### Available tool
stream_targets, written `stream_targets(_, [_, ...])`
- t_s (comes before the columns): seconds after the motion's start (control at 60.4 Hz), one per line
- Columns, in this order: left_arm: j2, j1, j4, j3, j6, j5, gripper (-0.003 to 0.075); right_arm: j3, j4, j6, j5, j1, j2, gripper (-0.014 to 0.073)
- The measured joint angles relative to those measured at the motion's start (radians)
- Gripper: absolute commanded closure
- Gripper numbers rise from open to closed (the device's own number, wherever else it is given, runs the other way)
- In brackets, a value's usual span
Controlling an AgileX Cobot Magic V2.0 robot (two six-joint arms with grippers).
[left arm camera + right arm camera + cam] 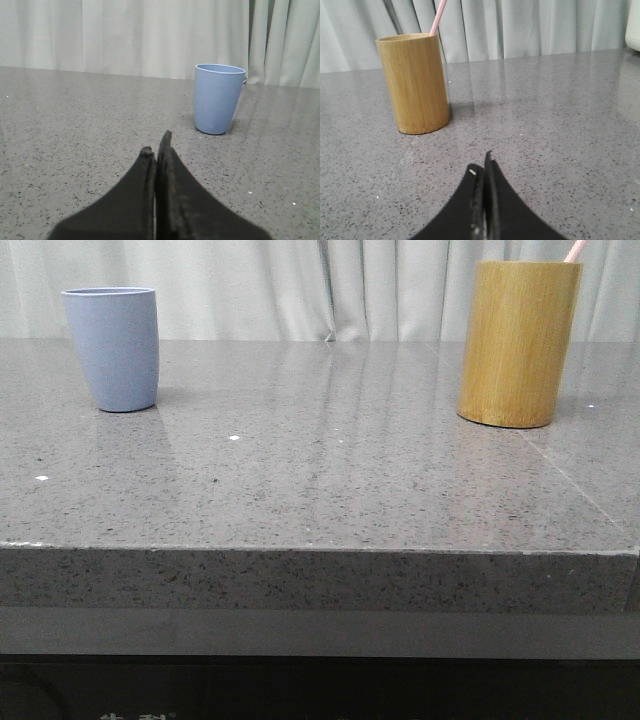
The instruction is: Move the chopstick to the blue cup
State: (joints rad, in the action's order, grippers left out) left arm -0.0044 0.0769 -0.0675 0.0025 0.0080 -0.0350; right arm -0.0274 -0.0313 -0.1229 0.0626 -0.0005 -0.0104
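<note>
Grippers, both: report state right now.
Left gripper: closed, holding nothing, short of the blue cup.
Right gripper: closed, holding nothing; the chopstick stands in the bamboo holder.

Light-blue cup [112, 348], yellow-brown bamboo holder [519, 343] w/ pale pink chopstick [574, 251], grey speckled table [320, 480], whitish curtains [300, 285].
</note>
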Motion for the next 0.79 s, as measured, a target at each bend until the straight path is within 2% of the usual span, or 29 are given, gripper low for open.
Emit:
stream_targets(0.497, [0.0, 0.0, 0.0, 0.0, 0.0, 0.002, 0.0739, 0.0, 0.0, 0.0, 0.0, 0.0, 0.0, 0.0662])
stream_targets(0.795, [0.0, 0.0, 0.0, 0.0, 0.0, 0.071, 0.0739, 0.0, 0.002, 0.0, 0.0, 0.0, 0.0, 0.0662])
